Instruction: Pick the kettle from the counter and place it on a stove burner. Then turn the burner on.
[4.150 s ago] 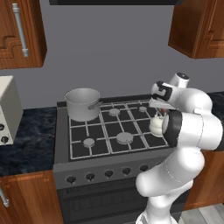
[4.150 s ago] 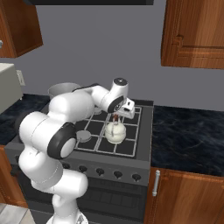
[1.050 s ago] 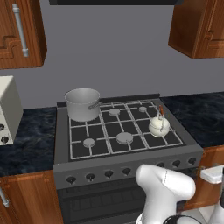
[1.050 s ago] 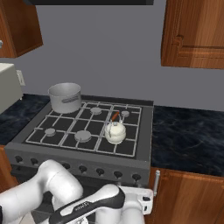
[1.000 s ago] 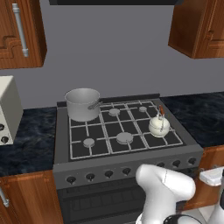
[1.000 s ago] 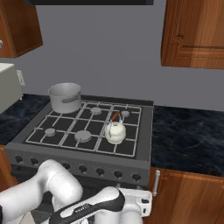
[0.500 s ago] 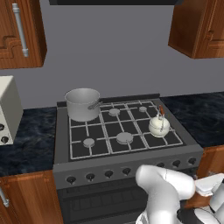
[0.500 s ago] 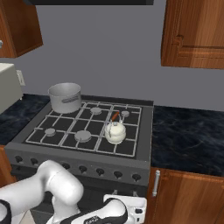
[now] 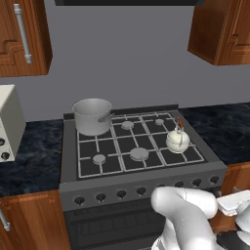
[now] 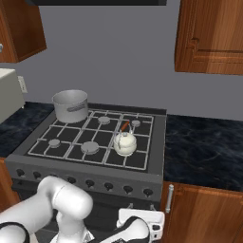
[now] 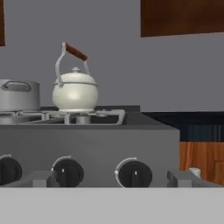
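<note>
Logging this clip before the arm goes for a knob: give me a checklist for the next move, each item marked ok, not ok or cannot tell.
1. kettle on the stove grate, front right, upright: ok.
2. Kettle centred over a stove burner: cannot tell, the kettle hides it.
3. Kettle free of the claw: ok.
4. Hand view faces the front panel, knob straight ahead: ok.
5. That knob belongs to the kettle's burner: cannot tell.
6. steel pot at back left, away from the kettle: ok.

My cream kettle [image 9: 177, 140] stands upright on the stove's front right burner, wire handle raised, off the surface [image 10: 204, 142].
</note>
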